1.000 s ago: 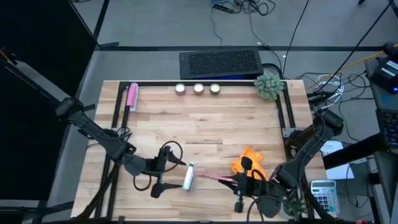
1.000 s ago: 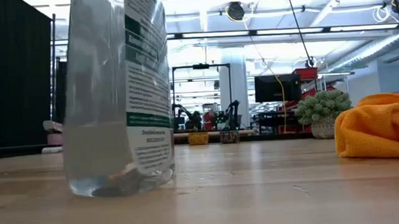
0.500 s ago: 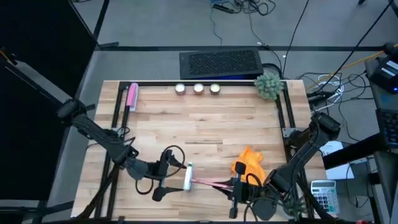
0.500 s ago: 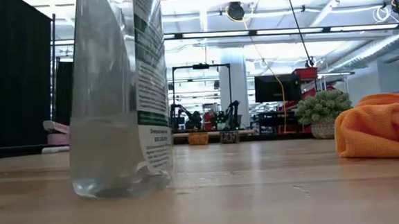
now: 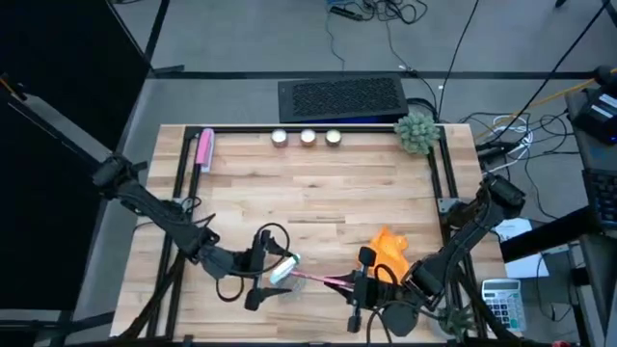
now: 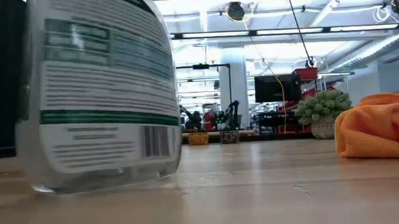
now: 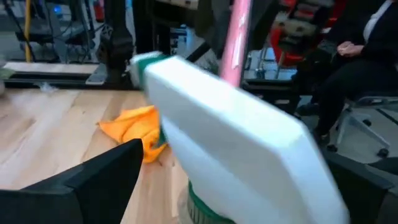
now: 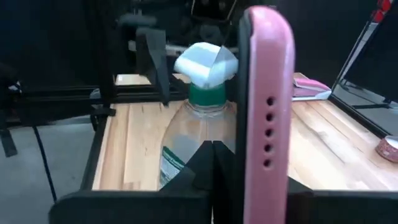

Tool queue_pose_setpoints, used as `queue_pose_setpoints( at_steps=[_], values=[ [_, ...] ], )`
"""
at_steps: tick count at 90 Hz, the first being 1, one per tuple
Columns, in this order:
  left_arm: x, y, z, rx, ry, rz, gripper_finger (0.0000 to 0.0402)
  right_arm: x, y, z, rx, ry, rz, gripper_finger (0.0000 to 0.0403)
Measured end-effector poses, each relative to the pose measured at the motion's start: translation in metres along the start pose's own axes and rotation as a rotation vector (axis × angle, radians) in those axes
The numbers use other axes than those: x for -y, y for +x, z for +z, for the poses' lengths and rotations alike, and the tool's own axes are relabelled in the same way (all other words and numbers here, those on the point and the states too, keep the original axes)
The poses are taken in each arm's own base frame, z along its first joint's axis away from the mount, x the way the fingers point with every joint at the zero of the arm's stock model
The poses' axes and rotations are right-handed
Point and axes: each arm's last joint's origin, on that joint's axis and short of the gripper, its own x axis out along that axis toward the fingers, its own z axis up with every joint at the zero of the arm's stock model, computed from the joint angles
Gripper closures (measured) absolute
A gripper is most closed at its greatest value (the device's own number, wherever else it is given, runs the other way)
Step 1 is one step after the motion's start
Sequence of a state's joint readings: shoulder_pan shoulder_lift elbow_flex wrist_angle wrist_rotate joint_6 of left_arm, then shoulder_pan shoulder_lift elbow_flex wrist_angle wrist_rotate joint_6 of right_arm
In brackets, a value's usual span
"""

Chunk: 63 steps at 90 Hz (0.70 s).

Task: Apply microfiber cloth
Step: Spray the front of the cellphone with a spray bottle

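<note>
Surface: light butcher-block wooden table (image 5: 318,193) with a black metal frame along its edges. The bright orange microfiber cloth (image 5: 388,247) lies crumpled near the front right part of the table, touched by neither gripper; it also shows at the right edge of the low view (image 6: 381,125).

Left gripper (image 5: 273,275) sits at front centre, pinching a clear plastic spray bottle with white trigger head and green collar (image 5: 283,270), tilted; its label and barcode fill the low view (image 6: 97,90).

Right gripper (image 5: 359,286) is just in front of the cloth, clamped on a slim pink-cased phone (image 8: 267,118) held edge-on, pointing toward the bottle.

Far edge of the table: three small round candles (image 5: 308,137), a small green potted plant (image 5: 416,132), a pink stick-shaped object (image 5: 204,149) at the far left.

Room: grey floor with cables and a black perforated panel (image 5: 342,96) behind the table; a seated person (image 7: 367,68) beyond it.
</note>
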<state>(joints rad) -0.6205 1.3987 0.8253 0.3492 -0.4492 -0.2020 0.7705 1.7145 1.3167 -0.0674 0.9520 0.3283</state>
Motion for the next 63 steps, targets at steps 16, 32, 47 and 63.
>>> queue_pose_setpoints(
  at_steps=[16,32,47,63],
  values=[
    [0.0,0.001,-0.001,-0.003,0.002,0.0,0.0016,-0.001,-0.001,-0.002,-0.013,-0.02,0.01,0.0394],
    [0.0,0.001,-0.001,-0.003,0.002,0.0,0.0016,-0.003,-0.019,-0.001,-0.021,-0.022,0.036,0.0394],
    [0.0,0.001,-0.001,-0.003,0.003,0.001,0.0016,-0.004,-0.031,-0.007,-0.055,-0.032,0.018,0.0394],
    [0.0,0.001,-0.001,-0.002,0.002,0.0,0.0016,0.001,-0.026,-0.003,-0.025,-0.01,-0.043,0.0394]
  ],
)
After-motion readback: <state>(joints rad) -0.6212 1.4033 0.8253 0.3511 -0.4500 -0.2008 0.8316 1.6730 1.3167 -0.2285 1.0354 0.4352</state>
